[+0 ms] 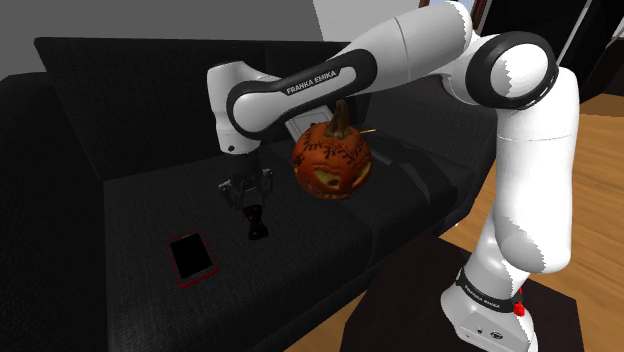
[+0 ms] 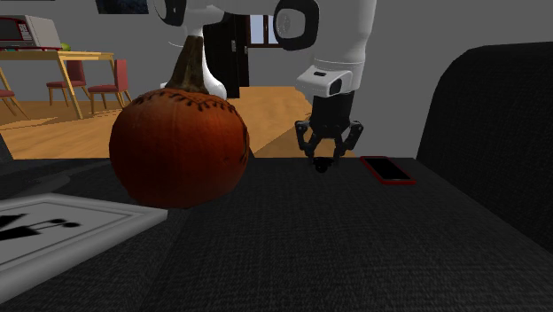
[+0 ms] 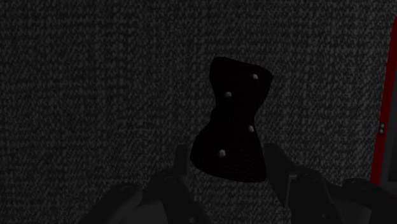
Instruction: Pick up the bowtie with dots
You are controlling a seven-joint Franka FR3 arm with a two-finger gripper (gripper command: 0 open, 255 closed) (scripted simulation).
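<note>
A black bowtie with small pale dots [image 3: 232, 124] lies on the dark woven sofa seat [image 3: 95, 83]. My black gripper [image 3: 228, 162] is shut on one end of it, a finger against each side. From the shoulder view the gripper [image 1: 250, 200] points down at the seat with the bowtie [image 1: 257, 223] sticking out just below its fingertips. The second exterior view has the gripper [image 2: 321, 166] low over the seat; I cannot tell whether the bowtie is off the fabric.
A carved orange pumpkin [image 1: 330, 160] [image 2: 177, 146] stands on the seat close behind the arm. A black tablet with a red rim [image 1: 191, 258] [image 2: 386, 169] lies flat near the bowtie. A white printed sheet [image 2: 53, 226] lies beside the pumpkin. The sofa back [image 1: 120, 70] rises behind.
</note>
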